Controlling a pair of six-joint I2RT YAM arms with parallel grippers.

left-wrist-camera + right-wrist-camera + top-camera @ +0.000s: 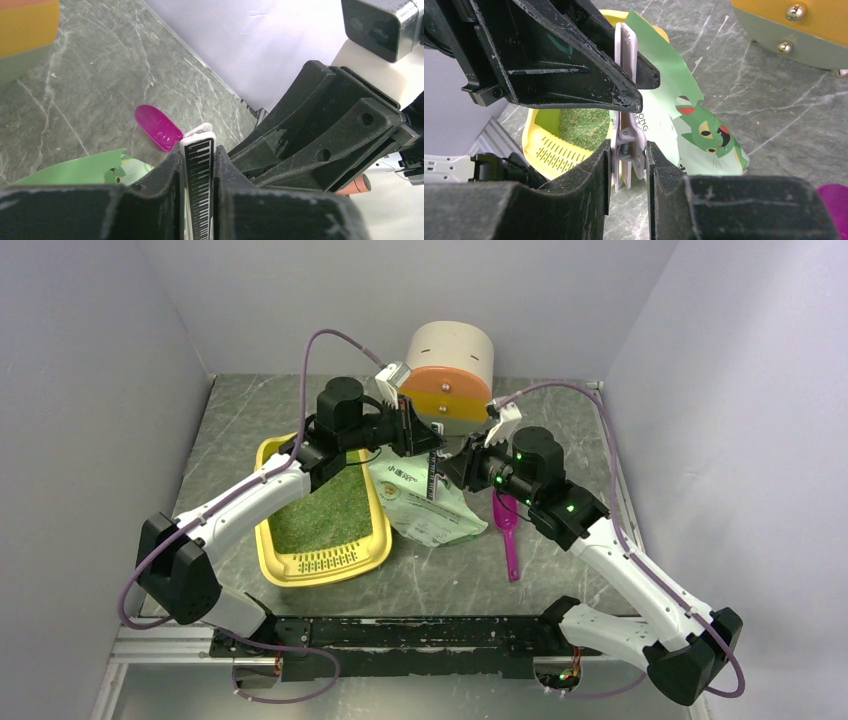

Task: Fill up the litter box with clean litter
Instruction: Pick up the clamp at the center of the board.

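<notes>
The yellow litter box (268, 455) lies at the left, with greenish-grey clean litter (325, 510) covering its floor; both also show in the right wrist view, litter box (549, 150) and litter (584, 127). The pale green printed bag (430, 510) lies beside it. A long pale clip (433, 472) with a black-and-white striped face stands over the bag's top edge. My left gripper (198, 152) is shut on the clip's striped bar (199, 172). My right gripper (628, 150) is shut on the clip's spring handles (626, 135), just right of the left gripper (425, 440).
A magenta scoop (508, 535) lies on the table right of the bag, under my right arm. The round beige, orange and yellow drawer cabinet (450, 375) stands right behind both grippers. Walls close in the left, back and right sides.
</notes>
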